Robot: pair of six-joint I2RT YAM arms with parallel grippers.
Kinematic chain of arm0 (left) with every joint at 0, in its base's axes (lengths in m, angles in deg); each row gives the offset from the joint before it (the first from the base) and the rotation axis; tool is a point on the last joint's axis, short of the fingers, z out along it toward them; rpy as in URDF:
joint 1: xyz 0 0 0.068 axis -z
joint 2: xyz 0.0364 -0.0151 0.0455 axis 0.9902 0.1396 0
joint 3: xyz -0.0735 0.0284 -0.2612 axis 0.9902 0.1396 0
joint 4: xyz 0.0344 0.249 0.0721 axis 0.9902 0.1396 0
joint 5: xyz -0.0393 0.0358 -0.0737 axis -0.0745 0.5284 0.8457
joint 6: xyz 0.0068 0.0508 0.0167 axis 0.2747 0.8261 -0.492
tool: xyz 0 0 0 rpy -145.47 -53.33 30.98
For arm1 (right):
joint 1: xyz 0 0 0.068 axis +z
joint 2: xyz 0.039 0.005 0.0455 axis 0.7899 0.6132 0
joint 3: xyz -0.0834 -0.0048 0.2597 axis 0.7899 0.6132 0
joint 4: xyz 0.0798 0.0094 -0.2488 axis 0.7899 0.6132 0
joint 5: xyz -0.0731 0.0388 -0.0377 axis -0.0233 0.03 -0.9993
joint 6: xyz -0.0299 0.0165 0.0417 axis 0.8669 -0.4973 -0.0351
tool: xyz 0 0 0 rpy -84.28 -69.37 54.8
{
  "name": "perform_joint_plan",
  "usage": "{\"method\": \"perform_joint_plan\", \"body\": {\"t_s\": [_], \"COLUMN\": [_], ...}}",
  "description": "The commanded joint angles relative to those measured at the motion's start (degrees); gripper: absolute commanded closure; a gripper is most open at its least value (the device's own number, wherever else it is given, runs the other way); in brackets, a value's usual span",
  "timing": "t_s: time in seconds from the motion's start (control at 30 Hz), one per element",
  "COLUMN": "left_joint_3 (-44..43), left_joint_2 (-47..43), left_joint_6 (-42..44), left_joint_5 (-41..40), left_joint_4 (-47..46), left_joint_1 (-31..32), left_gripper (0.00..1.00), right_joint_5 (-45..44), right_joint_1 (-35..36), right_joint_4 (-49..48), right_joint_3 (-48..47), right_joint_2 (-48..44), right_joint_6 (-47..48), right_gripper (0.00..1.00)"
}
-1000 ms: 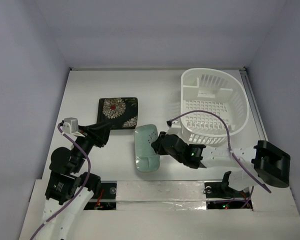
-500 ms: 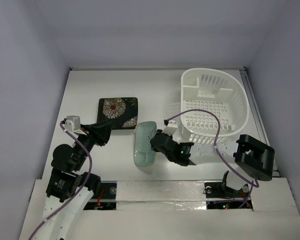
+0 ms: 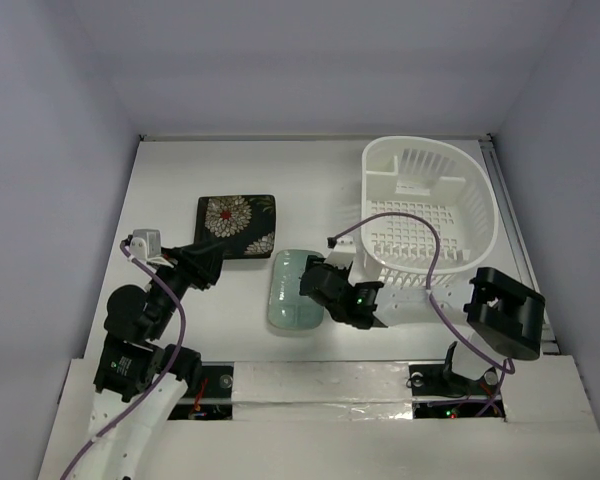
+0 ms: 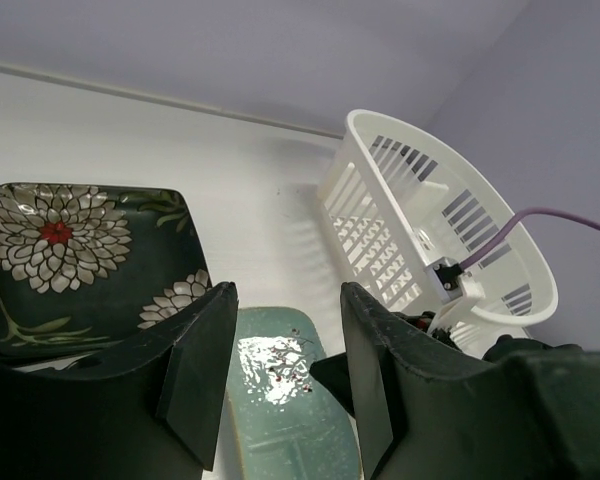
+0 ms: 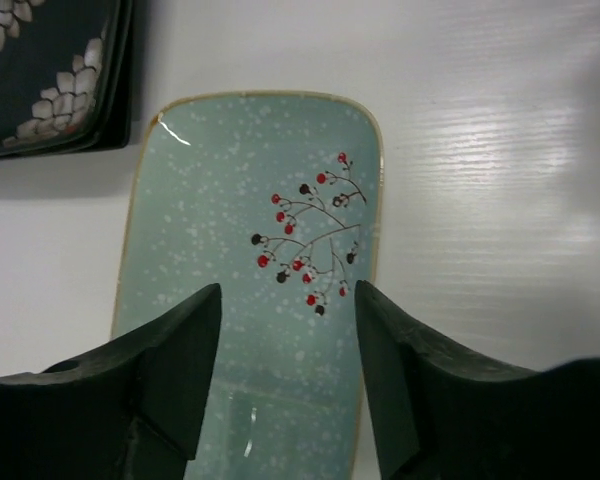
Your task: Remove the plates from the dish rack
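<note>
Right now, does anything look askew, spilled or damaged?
Nothing stands out. The mint plate lies flat and whole on the table beside the flower plates. The rack stands upright with no plate in it. The right gripper is open over the mint plate.

This is a robotics lab, folks, a boxed-in test cell. Plain pale-lilac walls point(image 3: 310, 60) close in on three sides of a flat white table point(image 3: 180, 180). Two robot arms are bolted at its near edge, the left arm point(image 3: 140, 310) and the right arm point(image 3: 500, 315), each trailing a loose purple cable point(image 3: 425, 245). A strip of shiny tape point(image 3: 320, 380) runs along the front seam, between dark cut-outs point(image 3: 205, 392) where the arm bases sit. Kitchenware rests straight on the bare tabletop: a white dish rack point(image 3: 480, 190) and a few plates point(image 3: 235, 222).
</note>
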Motion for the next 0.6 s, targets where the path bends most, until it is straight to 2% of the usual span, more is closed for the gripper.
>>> {"method": "perform_joint_plan", "body": {"t_s": [0.0,0.17,0.3,0.37,0.4,0.43,0.47,0.57], "left_joint_3": [-0.52,-0.35,-0.35,-0.17,-0.26,-0.26,-0.35,-0.52], "left_joint_2": [0.81,1.16,1.34,1.34,1.25,1.25,1.16,1.16], "left_joint_6": [-0.04,0.05,0.05,0.14,0.14,0.14,0.14,0.4], "left_joint_5": [1.3,2.62,3.76,4.29,4.38,4.73,4.82,5.87], "left_joint_4": [-2.86,-3.3,-3.74,-3.91,-4.0,-4.09,-4.18,-4.35], "left_joint_1": [-0.57,-1.72,-2.95,-3.56,-3.56,-4.08,-4.09,-4.09], "left_gripper": [0.57,0.54,0.51,0.48,0.47,0.44,0.43,0.37], "right_joint_5": [-4.87,-6.01,-7.51,-8.47,-8.83,-9.09,-10.14,-13.3], "right_joint_1": [0.41,1.02,2.07,2.08,2.6,2.61,2.61,2.61], "right_joint_4": [0.53,3.51,5.1,5.72,5.98,6.07,6.77,7.48], "right_joint_3": [-4.21,-5.78,-7.72,-8.25,-8.6,-8.69,-8.78,-7.55], "right_joint_2": [0.97,-2.89,-9.12,-13.94,-15.8,-17.82,-22.28,-30.29], "right_joint_6": [1.09,4.16,8.73,11.36,12.33,13.3,14.7,17.95], "right_gripper": [0.36,0.25,0.24,0.43,0.58,0.97,1.0,1.0]}}
